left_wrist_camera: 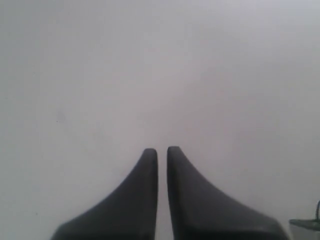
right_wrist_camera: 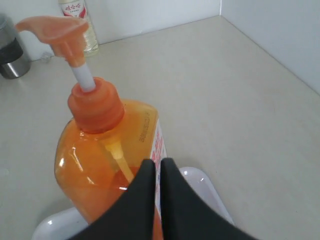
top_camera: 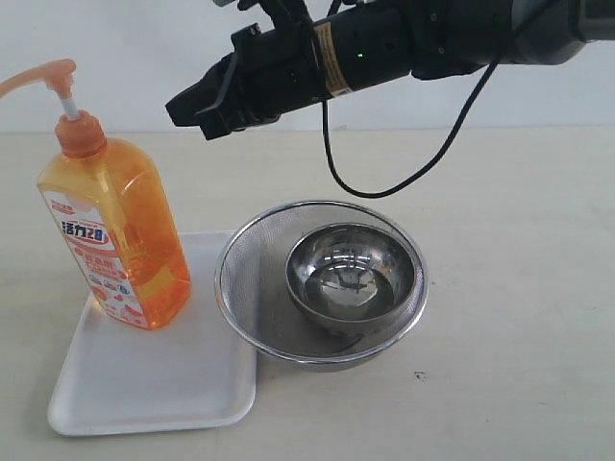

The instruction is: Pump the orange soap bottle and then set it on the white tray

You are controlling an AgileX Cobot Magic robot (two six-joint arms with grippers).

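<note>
Closest to the camera lies the white tray [top_camera: 144,384], at the desk's [top_camera: 519,317] front left. The orange soap bottle [top_camera: 120,245] stands upright on the tray's far left part, with its pump head raised. A round mesh strainer [top_camera: 252,279] sits just right of the tray, its rim over the tray's right edge. It holds a steel bowl [top_camera: 404,288]. Bare desk runs wide to the right and along the far edge.

The right gripper [top_camera: 187,113] hangs in the air above the strainer's far left side, right of the pump head and clear of the bottle. Its jaws are pressed together and hold nothing. A black cable [top_camera: 384,173] loops down from its arm.

The left gripper [left_wrist_camera: 162,150] shows only a thin slit between its fingers and is empty, over a plain pale surface.
</note>
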